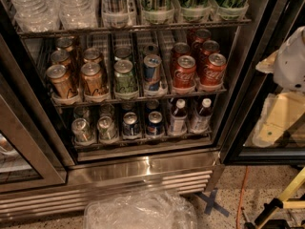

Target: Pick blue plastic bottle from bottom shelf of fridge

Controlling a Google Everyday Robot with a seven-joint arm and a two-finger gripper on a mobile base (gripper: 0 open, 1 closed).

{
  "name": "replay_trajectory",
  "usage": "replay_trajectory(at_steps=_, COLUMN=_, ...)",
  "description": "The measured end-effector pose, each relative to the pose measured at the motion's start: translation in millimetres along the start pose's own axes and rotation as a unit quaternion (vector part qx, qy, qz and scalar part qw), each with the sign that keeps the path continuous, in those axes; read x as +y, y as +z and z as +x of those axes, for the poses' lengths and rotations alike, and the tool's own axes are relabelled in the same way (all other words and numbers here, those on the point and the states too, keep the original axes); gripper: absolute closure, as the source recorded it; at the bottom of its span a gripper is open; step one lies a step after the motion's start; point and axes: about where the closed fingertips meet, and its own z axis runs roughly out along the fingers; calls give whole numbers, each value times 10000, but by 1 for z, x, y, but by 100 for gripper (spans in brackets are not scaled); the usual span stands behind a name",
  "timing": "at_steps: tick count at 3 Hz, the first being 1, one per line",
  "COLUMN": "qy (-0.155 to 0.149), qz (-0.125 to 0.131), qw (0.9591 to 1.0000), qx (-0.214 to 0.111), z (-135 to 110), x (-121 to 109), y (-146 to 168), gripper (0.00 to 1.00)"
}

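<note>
Two small blue plastic bottles with white caps, dark necks and pale labels stand side by side at the right end of the bottom shelf (143,146), one (177,116) just left of the other (200,114). Left of them stand two blue-and-silver cans (154,123) and silver cans (81,130). The fridge (143,170) is open, with a steel frame and a louvred base grille. My gripper (279,118) is at the right edge, pale cream under a white arm part (291,61). It is well right of the bottles and apart from them.
The rack above holds gold cans (62,80), a green can (125,75), a blue can (152,70) and red cans (184,71). Clear water bottles (52,4) fill the left part of the top shelf. A clear plastic bag (140,211) lies on the floor. A yellow-and-black frame (281,203) stands at the bottom right.
</note>
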Motion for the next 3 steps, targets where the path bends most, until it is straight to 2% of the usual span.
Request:
replay_trajectory(at_steps=1, qy=179, qz=-171, qw=9997, qx=-81, z=5, x=17, y=37, gripper=0)
replay_trajectory(at_steps=2, qy=700, qz=-329, qw=9965, qx=-311, z=13, x=29, y=77, gripper=0)
replay_trajectory(at_steps=3, qy=1186, qz=-331, qw=9912, qx=-494, z=14, x=44, y=113, gripper=0)
